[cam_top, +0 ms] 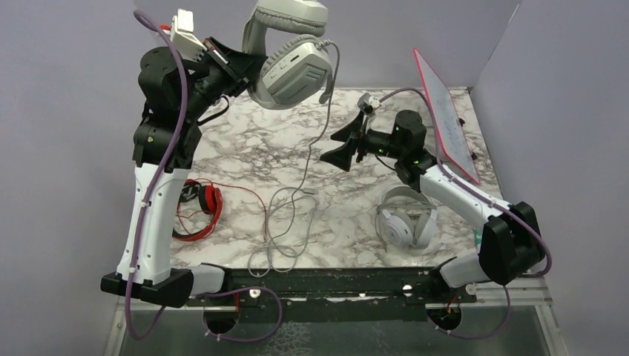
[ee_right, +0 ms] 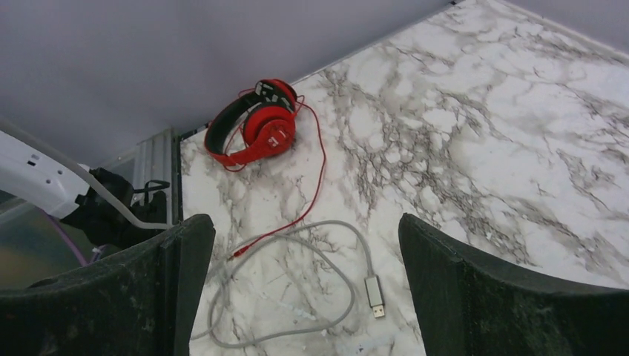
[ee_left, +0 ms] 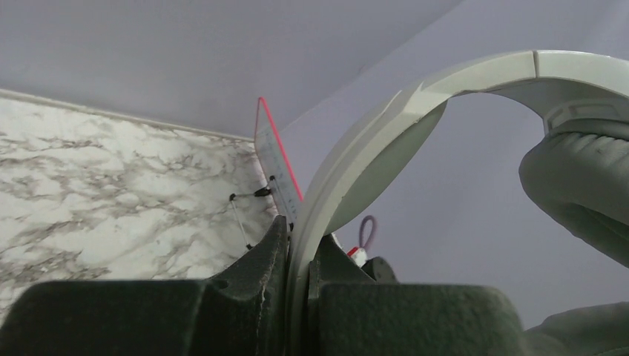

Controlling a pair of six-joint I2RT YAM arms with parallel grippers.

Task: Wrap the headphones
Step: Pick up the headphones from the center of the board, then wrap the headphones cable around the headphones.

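Left claw (cam_top: 251, 68) clamped shut on band of light grey headset (cam_top: 293, 70), held high at table's 12 o'clock. Thin grey cable (cam_top: 305, 174) hangs slack and pools toward 6 o'clock. Right claw (cam_top: 343, 146) wide open, empty.

Risks:
- band pinched edge-on, may swivel or slip
- loose loops touch red cable (cam_top: 245, 194), a pull may snag it

Hanging cable sits at right claw's 9 o'clock, near, apart.
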